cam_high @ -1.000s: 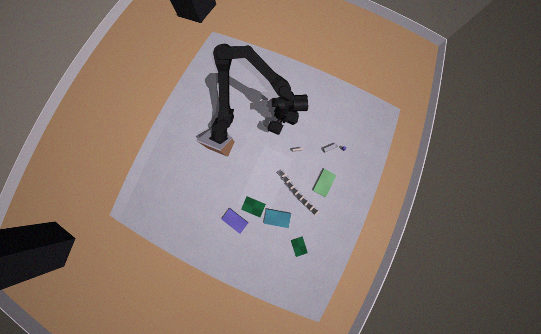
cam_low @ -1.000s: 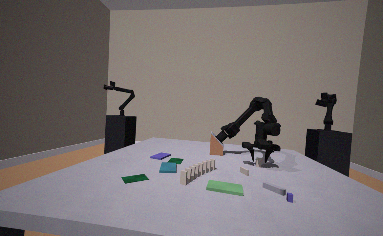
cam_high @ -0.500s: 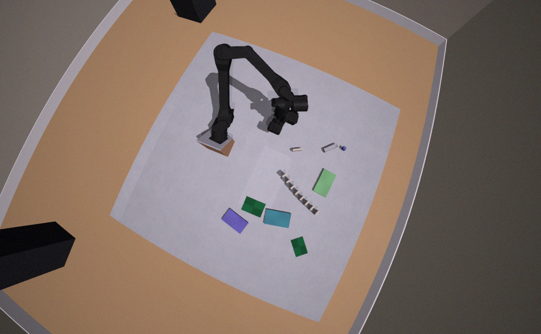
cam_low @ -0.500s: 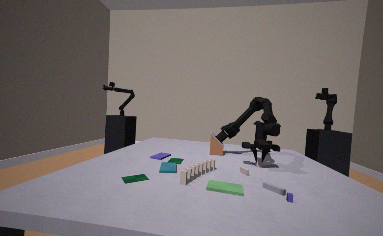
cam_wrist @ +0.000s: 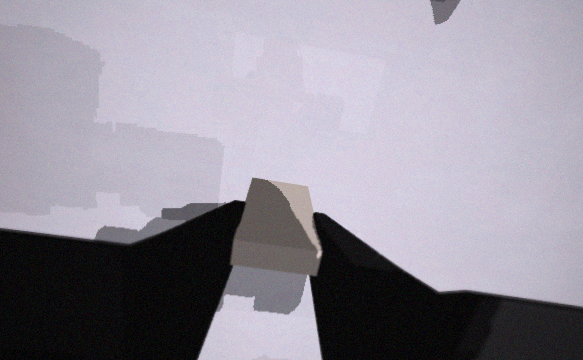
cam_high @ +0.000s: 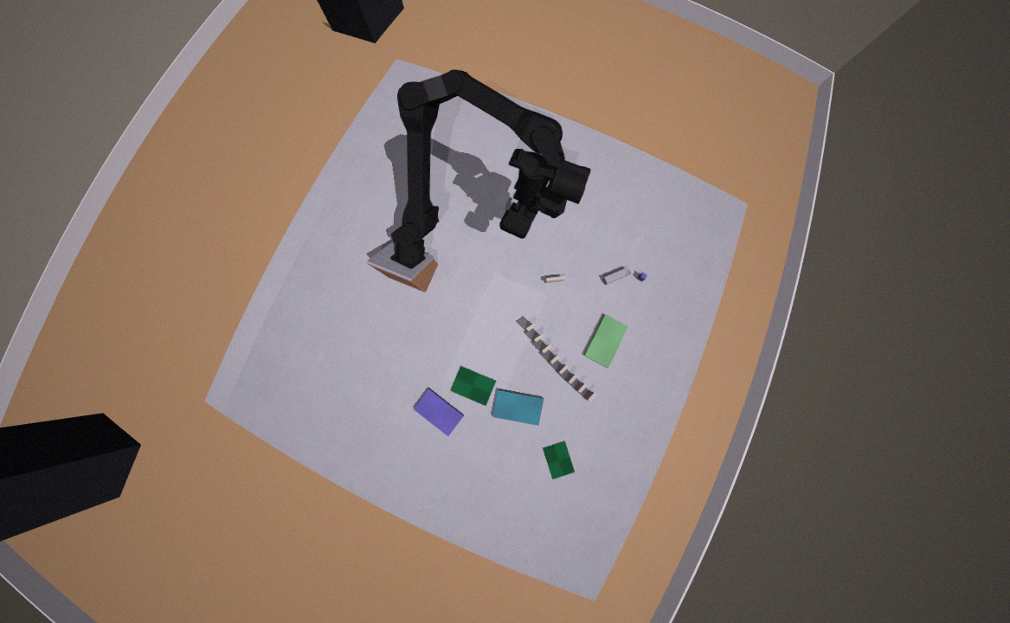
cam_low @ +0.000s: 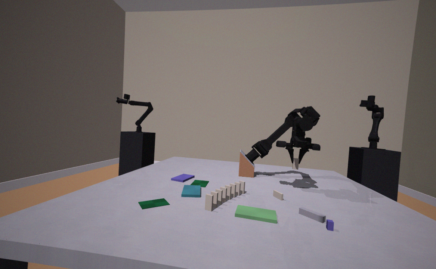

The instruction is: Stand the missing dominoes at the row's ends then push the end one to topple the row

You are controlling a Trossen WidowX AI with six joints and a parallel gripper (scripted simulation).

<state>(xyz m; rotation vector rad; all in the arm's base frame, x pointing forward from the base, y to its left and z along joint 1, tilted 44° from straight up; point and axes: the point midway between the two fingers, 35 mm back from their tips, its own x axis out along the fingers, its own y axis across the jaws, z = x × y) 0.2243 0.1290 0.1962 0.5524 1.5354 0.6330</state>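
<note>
My gripper (cam_low: 296, 161) (cam_wrist: 277, 218) is shut on a cream domino (cam_low: 296, 163) (cam_wrist: 276, 220) and holds it upright above the table, away from the row. In the top view the arm's hand hides the held domino. A second loose cream domino (cam_high: 554, 278) (cam_low: 278, 195) lies on its long edge between the gripper and the row. A slightly curved row of several standing cream dominoes (cam_high: 554, 359) (cam_low: 223, 193) runs across the table; its near end domino (cam_low: 209, 202) stands upright, as do the others.
A light green block (cam_high: 606, 341) (cam_low: 256, 214) lies beside the row. A grey bar (cam_high: 615, 274) (cam_low: 311, 214) and a small purple block (cam_high: 642, 276) (cam_low: 329, 225) lie farther out. A teal block (cam_high: 517, 407) (cam_low: 191, 191), a purple slab (cam_high: 438, 411) (cam_low: 182, 177) and two dark green pieces (cam_high: 473, 385) (cam_high: 558, 459) lie across the row.
</note>
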